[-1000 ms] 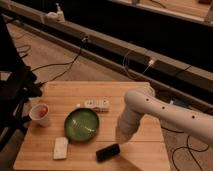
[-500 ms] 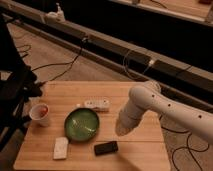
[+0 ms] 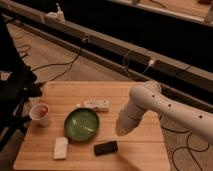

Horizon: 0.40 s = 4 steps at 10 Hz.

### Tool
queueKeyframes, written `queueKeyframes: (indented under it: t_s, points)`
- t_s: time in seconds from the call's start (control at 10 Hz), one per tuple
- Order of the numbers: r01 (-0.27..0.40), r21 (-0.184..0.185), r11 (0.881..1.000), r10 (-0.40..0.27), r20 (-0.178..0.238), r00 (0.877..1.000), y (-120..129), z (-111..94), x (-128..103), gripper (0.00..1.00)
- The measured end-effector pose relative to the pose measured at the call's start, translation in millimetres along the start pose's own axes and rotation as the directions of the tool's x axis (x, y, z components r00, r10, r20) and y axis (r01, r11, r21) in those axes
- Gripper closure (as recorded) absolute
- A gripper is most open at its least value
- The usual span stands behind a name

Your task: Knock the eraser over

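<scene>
The arm has drawn up and back from the front edge of the bench [image 3: 145, 90] since a second ago; its white end, then just beside the eraser [image 3: 106, 148], now hangs above and to the right of it with bare wood between them. The eraser has shifted only slightly and has gone from a tilted line to lying nearly parallel with the front edge.

The pincer [image 3: 122, 131] sits at the low end of the white forearm, over the bench's front right quarter, right of the green plate [image 3: 81, 124] and clear of it. Whether it is wide or narrow cannot be told from this view, and nothing is seen in its hold.

The eraser, a small black block, lies flat on its long side close to the front edge, about midway along it, just in front of the plate's right rim and apart from it.

A flat white block [image 3: 60, 147] lies near the front left corner, left of the eraser. A white oblong device with buttons [image 3: 97, 104] lies behind the plate, toward the bench's middle. A small white cup [image 3: 40, 112] with something red inside stands by the left edge.
</scene>
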<state>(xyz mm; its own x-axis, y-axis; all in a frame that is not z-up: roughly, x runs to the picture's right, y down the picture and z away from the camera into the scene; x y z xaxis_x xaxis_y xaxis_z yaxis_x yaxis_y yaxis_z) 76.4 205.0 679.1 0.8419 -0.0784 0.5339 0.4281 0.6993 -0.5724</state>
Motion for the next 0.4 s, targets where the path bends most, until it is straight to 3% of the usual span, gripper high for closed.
queueKeyframes:
  t_s: [0.1, 0.4]
  points:
    - [0.002, -0.001, 1.000, -0.002, 0.000, 1.000, -0.5, 0.3, -0.8, 0.21]
    - [0.002, -0.001, 1.000, -0.002, 0.000, 1.000, -0.5, 0.3, -0.8, 0.20]
